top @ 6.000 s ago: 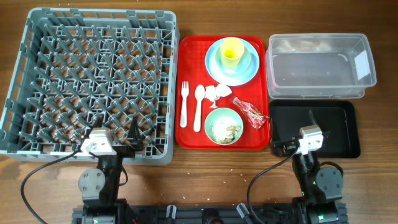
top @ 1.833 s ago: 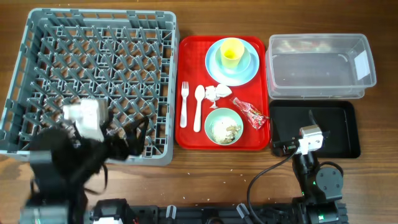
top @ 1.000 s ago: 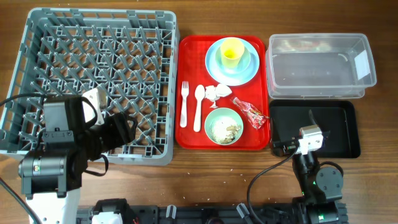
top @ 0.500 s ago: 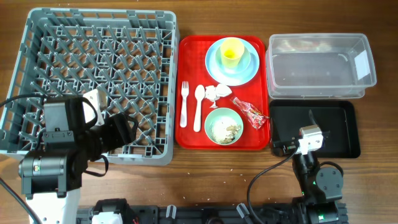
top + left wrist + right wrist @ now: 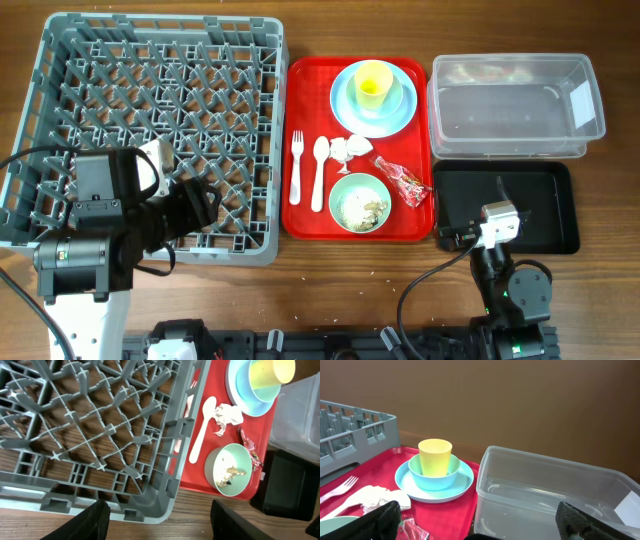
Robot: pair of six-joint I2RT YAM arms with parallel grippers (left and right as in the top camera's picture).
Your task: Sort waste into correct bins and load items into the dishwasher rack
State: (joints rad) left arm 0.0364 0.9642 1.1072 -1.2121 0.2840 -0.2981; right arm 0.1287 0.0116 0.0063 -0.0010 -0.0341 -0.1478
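Observation:
My left gripper is open and empty, raised over the front right corner of the grey dishwasher rack. My right gripper is open and empty, low over the black tray, in front of the clear tub. On the red serving tray lie a white fork, a spoon, a crumpled napkin, a red wrapper and a green bowl with crumbs. A yellow cup stands in a blue dish on a blue plate.
The rack holds only its pegs. The tub and black tray hold nothing. Bare wood runs along the table's front edge, with cables by both arm bases.
My left arm has risen from its rest at the table's front and now hangs over the rack's front part. The right arm and all the objects have not moved.

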